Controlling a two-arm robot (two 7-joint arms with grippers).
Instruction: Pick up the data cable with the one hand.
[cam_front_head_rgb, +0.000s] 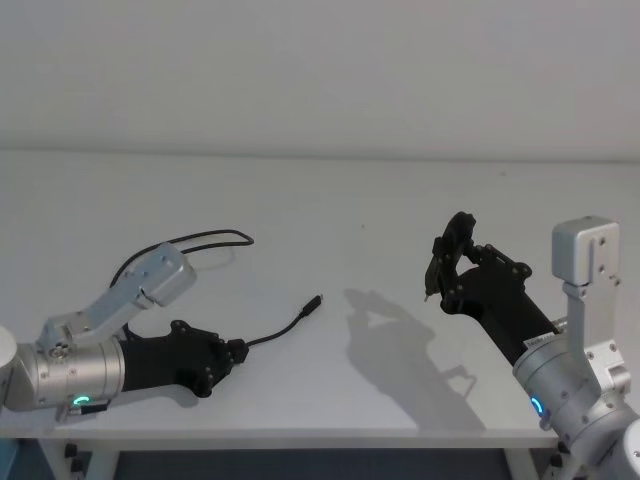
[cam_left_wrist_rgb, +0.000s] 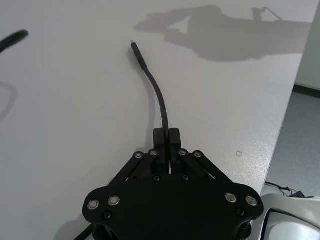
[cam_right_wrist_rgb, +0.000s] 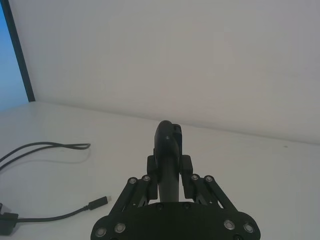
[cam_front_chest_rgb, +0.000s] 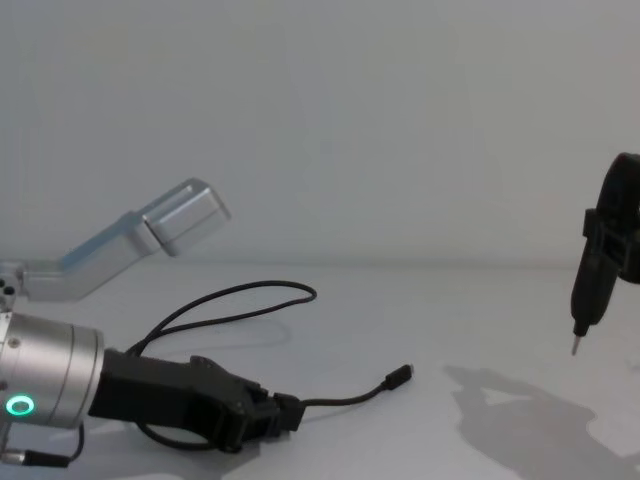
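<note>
The data cable (cam_front_head_rgb: 280, 332) is thin and black and lies on the white table (cam_front_head_rgb: 380, 240). It runs in a loop (cam_front_head_rgb: 215, 238) behind my left arm. My left gripper (cam_front_head_rgb: 235, 352) is low over the table near the front left, shut on the cable. Beyond its fingertips (cam_left_wrist_rgb: 173, 136) a short length of cable (cam_left_wrist_rgb: 161, 97) curves out to a slim plug (cam_left_wrist_rgb: 136, 48). The chest view shows that plug (cam_front_chest_rgb: 402, 375) close to the tabletop. My right gripper (cam_front_head_rgb: 450, 265) hovers at the right, shut on a dark slender tool (cam_front_chest_rgb: 590, 290) with a thin metal tip.
The table's front edge (cam_front_head_rgb: 300, 436) runs just below my left arm, and the same edge (cam_left_wrist_rgb: 287, 120) lies beside the left gripper. A plain wall (cam_front_head_rgb: 320, 70) closes the back. Open tabletop lies between the two arms.
</note>
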